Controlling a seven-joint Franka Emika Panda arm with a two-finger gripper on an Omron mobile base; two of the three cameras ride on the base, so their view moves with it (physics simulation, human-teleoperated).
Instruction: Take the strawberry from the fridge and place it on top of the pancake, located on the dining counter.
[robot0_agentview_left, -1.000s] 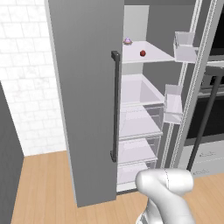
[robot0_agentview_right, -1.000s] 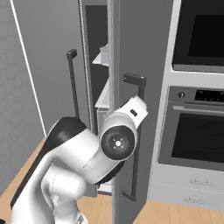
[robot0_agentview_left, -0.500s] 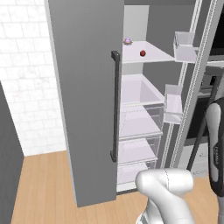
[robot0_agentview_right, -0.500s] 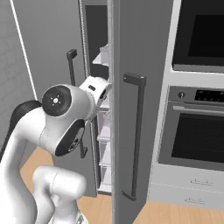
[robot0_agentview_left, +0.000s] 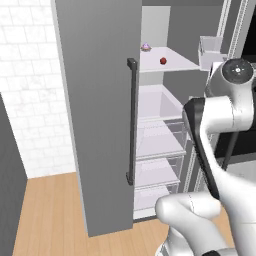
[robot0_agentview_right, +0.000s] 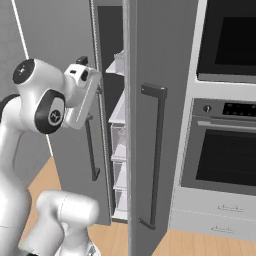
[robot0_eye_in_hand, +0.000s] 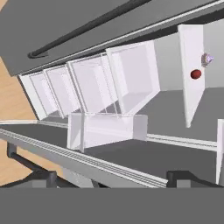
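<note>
The fridge (robot0_agentview_left: 95, 100) stands with both doors swung open, and its white shelves and drawers show between them. The strawberry (robot0_agentview_left: 163, 60) is a tiny dark-red berry lying on the top white shelf (robot0_agentview_left: 170, 65). In the hand view the strawberry (robot0_eye_in_hand: 196, 74) shows at the far right, well away from my gripper (robot0_eye_in_hand: 116, 178). The gripper is open, its two dark fingertips (robot0_eye_in_hand: 43, 177) wide apart with nothing between them. My arm (robot0_agentview_right: 80, 100) is raised in front of the gap between the doors. The pancake and the dining counter are out of view.
A small purple-white thing (robot0_agentview_left: 145, 46) sits behind the strawberry on the same shelf. Door bins (robot0_agentview_left: 210, 50) hang on the right door (robot0_agentview_right: 155, 60). Clear drawers (robot0_agentview_left: 160, 140) fill the lower fridge. A steel wall oven (robot0_agentview_right: 225, 155) stands to the right, a white brick wall (robot0_agentview_left: 30, 100) to the left.
The arm has swung up from in front of the right door, so the hand is now raised at the fridge opening. The fingers stay wide apart. The strawberry has not moved.
</note>
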